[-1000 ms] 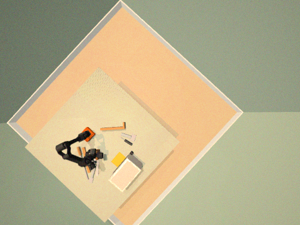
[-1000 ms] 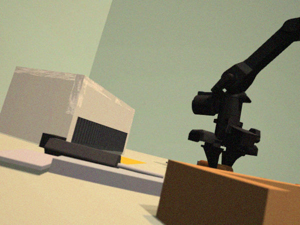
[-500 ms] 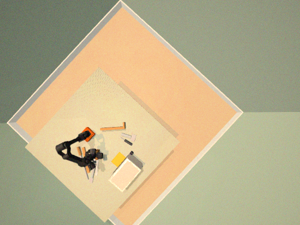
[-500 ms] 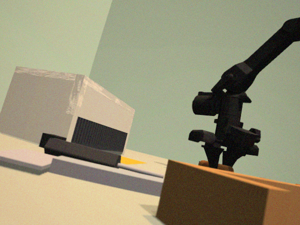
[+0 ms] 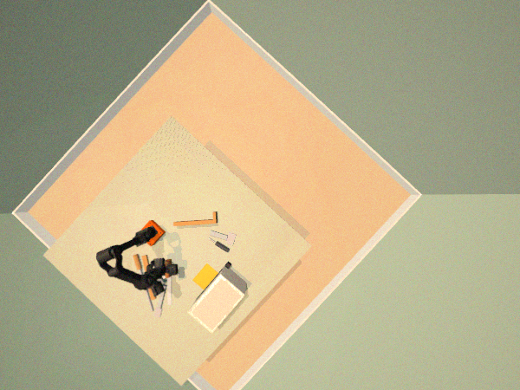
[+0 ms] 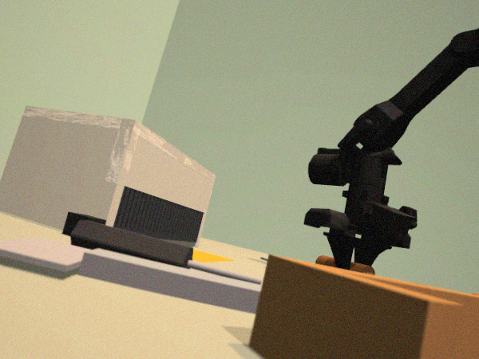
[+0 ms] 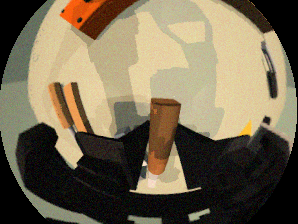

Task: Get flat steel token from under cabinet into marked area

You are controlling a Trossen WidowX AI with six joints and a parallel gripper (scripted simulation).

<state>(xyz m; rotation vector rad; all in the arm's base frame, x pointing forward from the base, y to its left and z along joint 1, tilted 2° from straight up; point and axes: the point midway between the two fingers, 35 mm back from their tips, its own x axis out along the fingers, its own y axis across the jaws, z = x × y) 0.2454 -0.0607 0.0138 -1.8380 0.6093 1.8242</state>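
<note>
My gripper [image 5: 166, 269] [image 6: 353, 259] [image 7: 161, 124] is shut on the brown round handle [image 7: 162, 132] [image 6: 325, 260] of a tool, low over the table to the left of the cabinet. A pale shaft runs on from the handle. The white cabinet [image 5: 217, 303] [image 6: 72, 167] has dark vent slots [image 6: 157, 217] at its base. The yellow marked area [image 5: 205, 276] [image 6: 207, 256] lies in front of it, with nothing on it that I can see. The steel token is not visible in any view.
Several thin sticks [image 5: 149, 277] [image 7: 67, 106] lie by the gripper. An orange L-shaped tool [image 5: 195, 222] [image 6: 339, 311] and a pale blade with a dark handle [image 5: 223, 238] [image 6: 128, 241] lie further out. The orange arm base [image 5: 152, 231] [image 7: 103, 3] stands behind.
</note>
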